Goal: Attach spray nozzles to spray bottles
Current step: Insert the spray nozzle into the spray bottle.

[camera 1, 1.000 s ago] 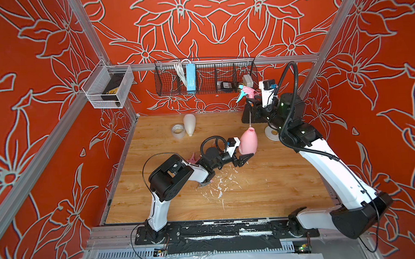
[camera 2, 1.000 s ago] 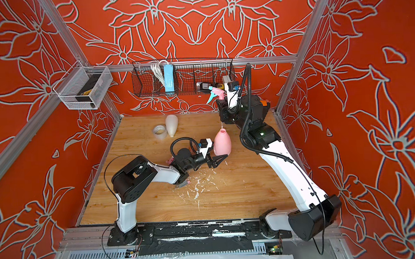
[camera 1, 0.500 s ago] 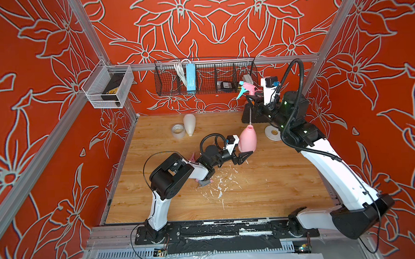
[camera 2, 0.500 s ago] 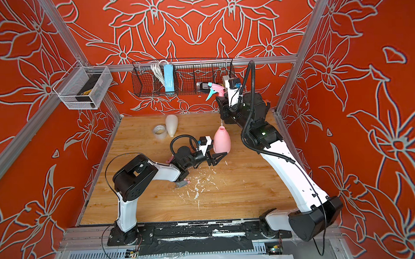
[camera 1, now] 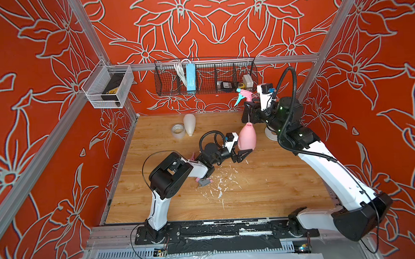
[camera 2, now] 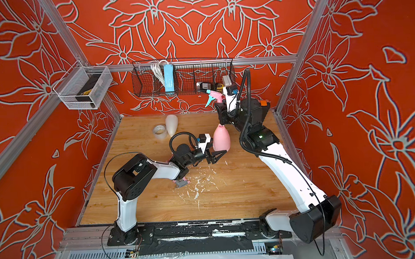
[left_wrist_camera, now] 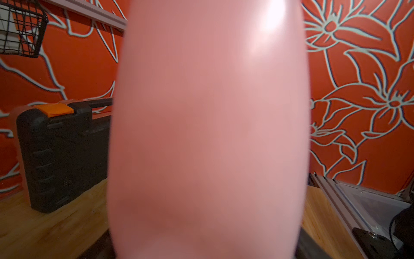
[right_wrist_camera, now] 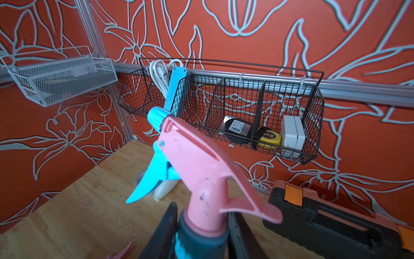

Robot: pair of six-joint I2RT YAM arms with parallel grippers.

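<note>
Barely any change over the last second: only a small descent of the pink-and-blue plastic trigger spray nozzle (camera 1: 243, 94) toward the neck of the opaque pink teardrop-shaped plastic bottle (camera 1: 247, 138), plus a slight shift of that bottle. No change in either grip.

Nozzle pinched by its dark collar in the right gripper (right_wrist_camera: 201, 231), jaws narrow, raised near the back wall. Bottle clasped low around its belly by the left gripper (camera 1: 241, 155), jaws set wide, upright near the middle of the wooden table (camera 1: 264, 192). Thin clear dip tube (camera 1: 248, 117) hanging just over the bottle's mouth; impossible to tell whether its tip is already inside.

Probably the lowering step, then: threading and screwing down yet to come, nothing attached so far. At the back, lying beside a clear tape roll (camera 1: 178, 130), a cream-white bottle (camera 1: 189, 124).

Writing: a white barcode label on a black item (right_wrist_camera: 237, 129) in the black wire basket (right_wrist_camera: 313, 125), print too small to read. Next to it a yellow tape measure (right_wrist_camera: 270, 138), markings illegible. No brand legible anywhere.
</note>
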